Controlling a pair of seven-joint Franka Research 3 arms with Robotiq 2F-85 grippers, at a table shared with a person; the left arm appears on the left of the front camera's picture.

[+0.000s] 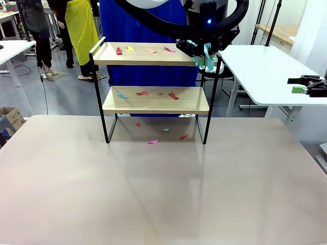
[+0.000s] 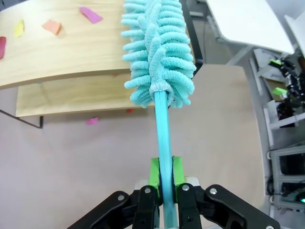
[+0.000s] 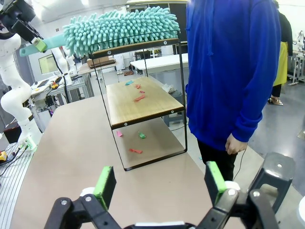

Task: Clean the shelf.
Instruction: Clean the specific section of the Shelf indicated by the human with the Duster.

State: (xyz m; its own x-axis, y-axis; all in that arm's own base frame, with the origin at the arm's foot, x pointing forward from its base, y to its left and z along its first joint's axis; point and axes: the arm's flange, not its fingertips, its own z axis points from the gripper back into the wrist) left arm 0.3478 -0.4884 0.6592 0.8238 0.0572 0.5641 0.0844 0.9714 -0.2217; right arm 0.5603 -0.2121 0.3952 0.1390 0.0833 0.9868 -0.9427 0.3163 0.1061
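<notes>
Front view: places shelf (image 1: 153,106) at far middle of table (image 1: 163,184), finds left claw (image 2: 166,172) clenched on teal duster (image 2: 159,52) handle, head poised at top board's right end, presumably to sweep paper scraps (image 1: 148,50) off; records right claw (image 3: 159,183) released, idle aside.

The shelf (image 1: 153,105) is standing upright at the far side of the table (image 1: 153,184). It is showing two light wood boards, one above the other, in a thin black frame. Small coloured paper scraps (image 1: 173,95) are lying on both boards and under it.
</notes>
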